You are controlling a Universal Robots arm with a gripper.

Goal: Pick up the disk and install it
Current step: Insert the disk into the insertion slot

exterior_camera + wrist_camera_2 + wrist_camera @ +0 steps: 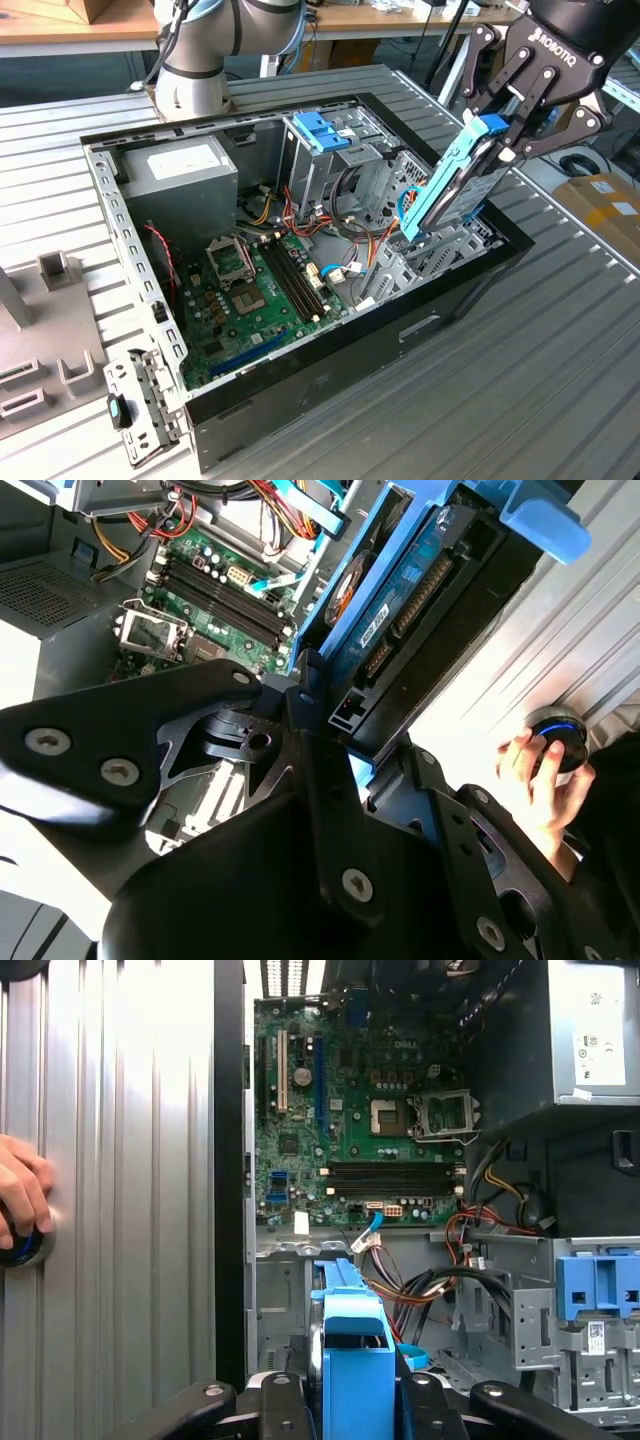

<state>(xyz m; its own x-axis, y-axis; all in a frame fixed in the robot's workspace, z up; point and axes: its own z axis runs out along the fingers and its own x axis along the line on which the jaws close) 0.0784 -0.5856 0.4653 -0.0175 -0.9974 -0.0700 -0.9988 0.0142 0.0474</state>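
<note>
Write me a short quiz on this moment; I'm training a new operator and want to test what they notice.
1. True or false: the pincer is shut on the disk.
2. The disk is: A) flat on the table; B) tilted steeply above the open computer case; C) lying on the power supply.
3. What colour are the disk's carrier rails?
Key: 1 true; 2 B; 3 blue.
</note>
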